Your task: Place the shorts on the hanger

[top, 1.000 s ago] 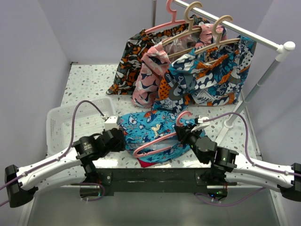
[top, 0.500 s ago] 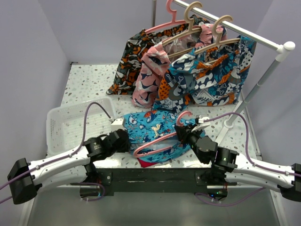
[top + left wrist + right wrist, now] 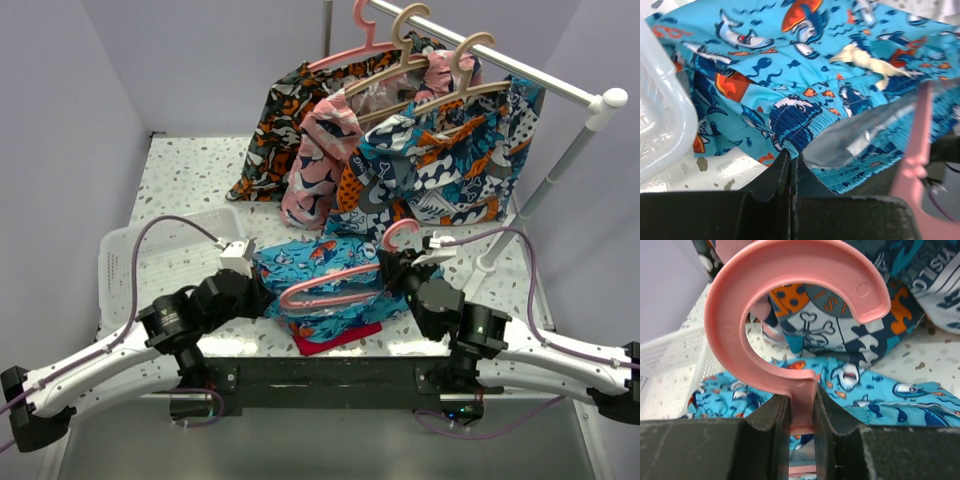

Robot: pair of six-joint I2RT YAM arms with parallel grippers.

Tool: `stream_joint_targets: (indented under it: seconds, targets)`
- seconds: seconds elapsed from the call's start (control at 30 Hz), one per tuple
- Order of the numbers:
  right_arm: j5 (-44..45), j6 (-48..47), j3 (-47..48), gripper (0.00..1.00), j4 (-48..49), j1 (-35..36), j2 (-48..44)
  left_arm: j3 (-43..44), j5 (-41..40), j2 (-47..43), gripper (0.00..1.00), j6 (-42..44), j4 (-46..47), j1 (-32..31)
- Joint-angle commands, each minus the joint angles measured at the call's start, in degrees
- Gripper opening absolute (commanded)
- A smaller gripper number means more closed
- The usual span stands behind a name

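Observation:
The turquoise shorts [image 3: 318, 270] lie bunched on the table in front of both arms. My left gripper [image 3: 262, 292] is shut on the left edge of their waistband; in the left wrist view the jaws [image 3: 790, 156] pinch the elastic hem of the shorts [image 3: 790, 75]. My right gripper [image 3: 396, 266] is shut on the neck of the pink hanger [image 3: 325, 293], just below its hook. It holds the hanger over the shorts with the hook [image 3: 790, 300] upright. The hanger's arm shows at the right of the left wrist view [image 3: 915, 150]. The shorts also lie below the hook in the right wrist view [image 3: 870, 385].
A plain red cloth [image 3: 338, 337] pokes out under the shorts at the near edge. A white basket [image 3: 150, 262] stands at the left. A rack [image 3: 560, 90] at the back right carries several patterned garments [image 3: 440, 160] on beige hangers and another pink one [image 3: 362, 35].
The right gripper has lifted the hanger and carried it back and to the right. The left arm shut its gripper on the shorts' left edge. More of the red cloth shows.

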Motion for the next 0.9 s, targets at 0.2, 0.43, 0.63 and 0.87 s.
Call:
stream_joint_targets:
  seconds: [0.2, 0.43, 0.63, 0.87]
  targets:
    - [10.61, -8.0, 13.19, 0.0, 3.44, 0.18, 7.9, 22.31, 7.23, 3.28, 0.0, 5.97, -12.58, 0.37]
    - [12.21, -11.61, 17.41, 0.0, 3.09, 0.09, 10.1, 36.72, 6.97, 8.28, 0.0, 6.06, -24.36, 0.46]
    - [12.12, -13.63, 25.66, 0.0, -0.68, 0.27, 15.53, 52.52, 10.47, 14.18, 0.0, 10.44, -27.54, 0.46]
    - [11.76, -19.52, 38.14, 0.0, -2.72, 3.25, 23.35, 62.75, 14.96, 21.21, 0.0, 12.74, -27.89, 0.46]
